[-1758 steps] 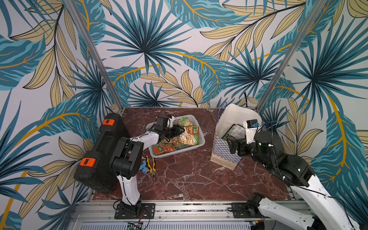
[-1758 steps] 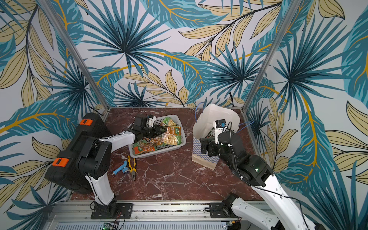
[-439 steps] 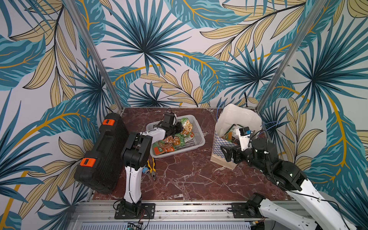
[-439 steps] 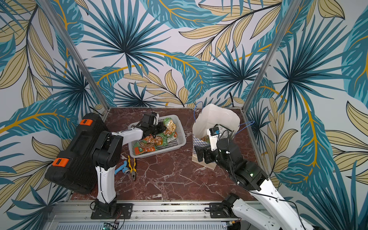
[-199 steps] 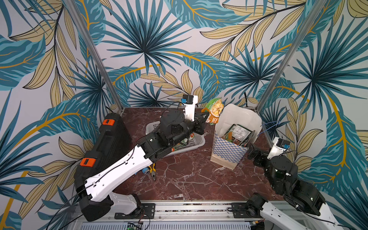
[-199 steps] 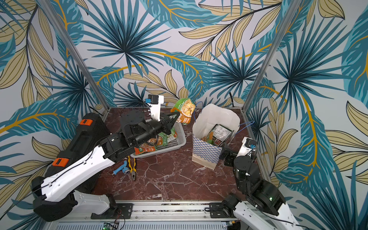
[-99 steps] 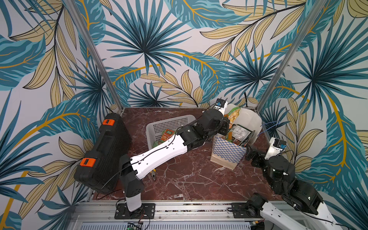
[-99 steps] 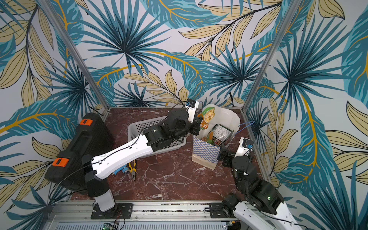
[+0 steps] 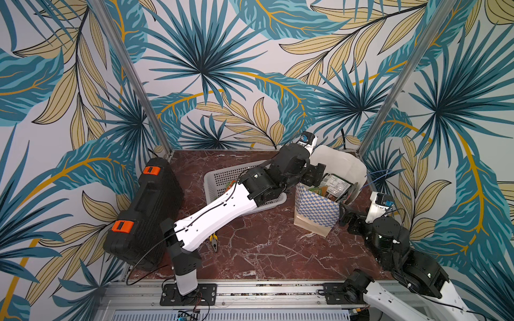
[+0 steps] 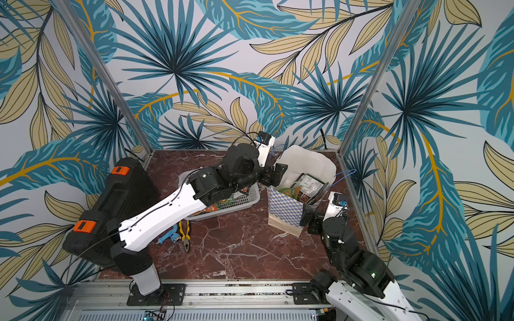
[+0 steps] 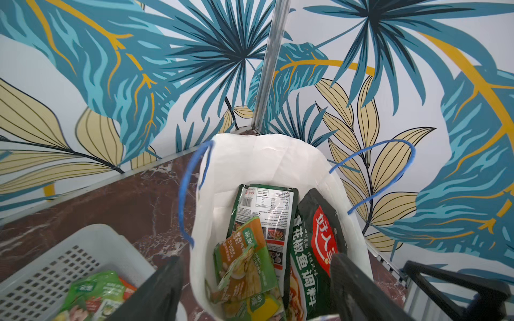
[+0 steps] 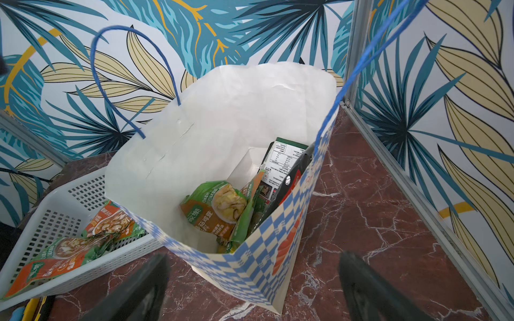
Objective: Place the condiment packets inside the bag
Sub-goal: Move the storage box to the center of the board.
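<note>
Left gripper (image 11: 254, 257) held wide and empty at the mouth of the bag (image 9: 317, 211), condiment packets (image 11: 244, 266) stacked inside it, others seen in the grey basket (image 12: 83, 191), right gripper (image 12: 254, 255) spread empty beside the bag.

The packets (image 11: 244, 266) look glossy plastic, the bag (image 12: 194, 133) matt creased paper.

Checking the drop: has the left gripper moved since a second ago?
Yes. The left gripper went from beside the grey basket to the paper bag.

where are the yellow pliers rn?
In a top view the pliers lie on the table just in front of the basket, beside a blue tool, on the side of the left arm.
</note>
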Robot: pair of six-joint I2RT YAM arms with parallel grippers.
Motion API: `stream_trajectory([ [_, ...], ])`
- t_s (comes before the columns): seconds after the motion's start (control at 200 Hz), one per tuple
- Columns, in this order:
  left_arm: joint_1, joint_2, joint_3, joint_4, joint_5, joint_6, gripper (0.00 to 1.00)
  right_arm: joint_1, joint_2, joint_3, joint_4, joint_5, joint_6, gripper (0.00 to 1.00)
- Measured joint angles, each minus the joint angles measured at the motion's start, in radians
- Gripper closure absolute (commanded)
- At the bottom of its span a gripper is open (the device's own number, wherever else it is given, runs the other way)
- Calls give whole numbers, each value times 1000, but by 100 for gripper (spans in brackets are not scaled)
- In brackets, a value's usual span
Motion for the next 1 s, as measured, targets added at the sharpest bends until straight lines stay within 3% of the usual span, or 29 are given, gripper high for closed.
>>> stream_trajectory([
  [0.165, 0, -230, -186, 17, -80, 33, 0, 0, 23, 0, 32, -69, -20, 1],
  [0.315, 31, -380, -377, 38, -154, 37, 0, 0, 73, 2, 92, -209, -58, 1],
  [0.616, 326, -552, -815, 74, -151, -46, 0, 8, 240, 52, 216, -487, -114, 1],
  [1.002, 606, -642, -1146, 265, -144, -141, 0, 115, 443, 257, 214, -594, -250, 1],
])
